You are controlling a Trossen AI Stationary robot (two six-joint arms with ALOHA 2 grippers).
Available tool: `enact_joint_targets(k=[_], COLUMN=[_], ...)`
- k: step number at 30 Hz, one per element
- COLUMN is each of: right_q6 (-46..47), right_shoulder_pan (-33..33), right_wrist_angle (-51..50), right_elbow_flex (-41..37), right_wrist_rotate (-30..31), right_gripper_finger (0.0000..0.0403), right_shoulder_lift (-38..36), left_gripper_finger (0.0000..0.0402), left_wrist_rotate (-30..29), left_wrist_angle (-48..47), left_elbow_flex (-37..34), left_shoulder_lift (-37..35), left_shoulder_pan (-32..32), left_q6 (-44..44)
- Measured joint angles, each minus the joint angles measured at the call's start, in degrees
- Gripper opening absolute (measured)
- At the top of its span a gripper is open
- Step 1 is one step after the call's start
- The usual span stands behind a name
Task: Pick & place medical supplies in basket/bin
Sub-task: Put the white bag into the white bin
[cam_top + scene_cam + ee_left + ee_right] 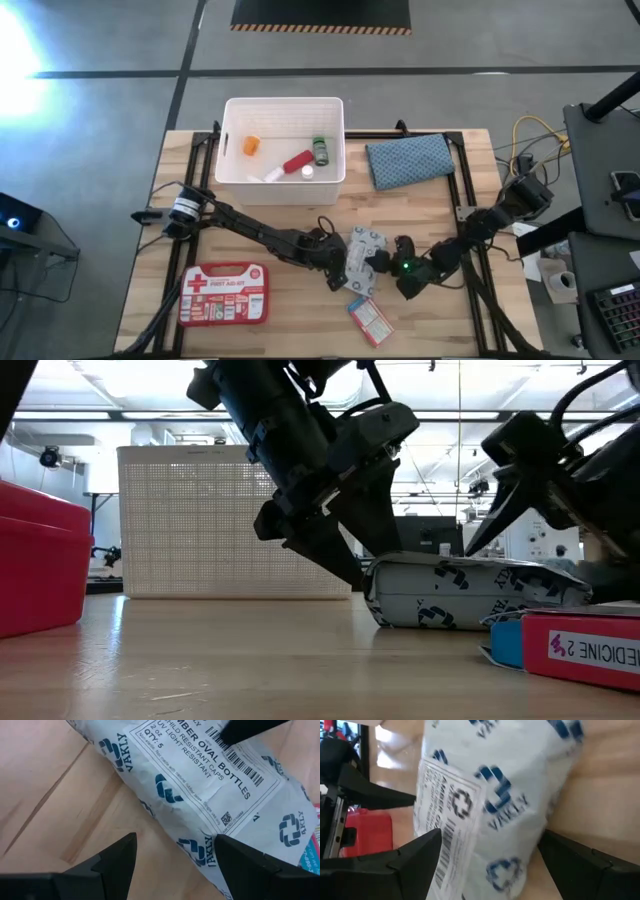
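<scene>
Nearest the front edge, at 6 o'clock of the plank-topped wooden table (300, 210), lies a small flat red-white box (369, 320), glossy card, tilted; the low view reads "MEDICINE 2" on its red side (585, 650).

At 8 o'clock, the red first-aid case (224, 294) lies flat, a rounded rectangle with a red cross and red lettering on a white label, well apart from both arms.

Centre, about 5 o'clock of the table's middle: a soft grey-white plastic pack (362, 261), crinkled film printed with blue "VAKLY" logos and a white label reading "AMBER OVAL BOTTLES, QTY: 5" (200, 785). It rests on the wood, lumpy and pillow-shaped (470, 593).

The left gripper (340, 266) sits at the pack's 9 o'clock end, fingers (112, 862) part open, one either side of the pack's edge, gripping nothing. The right gripper (385, 262) meets the pack from 3 o'clock, jaws wide open around its other end (485, 815); contact cannot be judged.

Farther back, at 1 o'clock, lies a blue-grey cloth pouch (409, 160), woven and flat.

At 12 o'clock stands the white rectangular plastic bin (335, 140), tall straight perforated walls (230, 525). Inside it: an orange vial (251, 145), a red tube-like item (296, 162), a green container (320, 151), and small white pieces (273, 175).
</scene>
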Motion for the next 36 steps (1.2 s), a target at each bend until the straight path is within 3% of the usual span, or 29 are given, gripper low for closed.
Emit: enact_joint_targets(k=[7,11,18,23,33,36], right_q6=[-19.46,-30.26,-29.38,-27.3,-37.29,-37.43], right_shoulder_pan=[-4.12,-5.41,-7.21,-8.16,-11.36,-11.32], right_wrist_angle=[15.88,23.6,15.12,15.25,14.59,14.29], right_elbow_flex=[-0.36,-0.24,1.08,2.6,7.03,6.99], right_wrist_rotate=[0.3,-2.44,-12.05,-11.81,-13.41,-14.83], right_gripper_finger=[0.0325,0.0325,0.0325,0.0325,0.0323,0.0301], right_shoulder_lift=[0.53,-0.8,0.15,2.01,4.23,4.33], left_gripper_finger=[0.0246,0.0246,0.0246,0.0246,0.0246,0.0246], left_wrist_rotate=[0.63,0.41,-4.53,-4.55,-4.4,-4.53], left_wrist_angle=[-2.17,-6.91,-10.6,-10.11,-9.54,-10.42], left_elbow_flex=[0.02,0.2,-0.16,-0.12,-0.62,-0.63], left_shoulder_lift=[-0.35,-1.13,-2.28,-2.32,-2.38,-2.43], left_shoulder_pan=[-0.09,-0.6,-1.48,-1.46,-1.49,-1.85], left_q6=[0.09,-0.04,-0.27,-0.31,0.04,0.09])
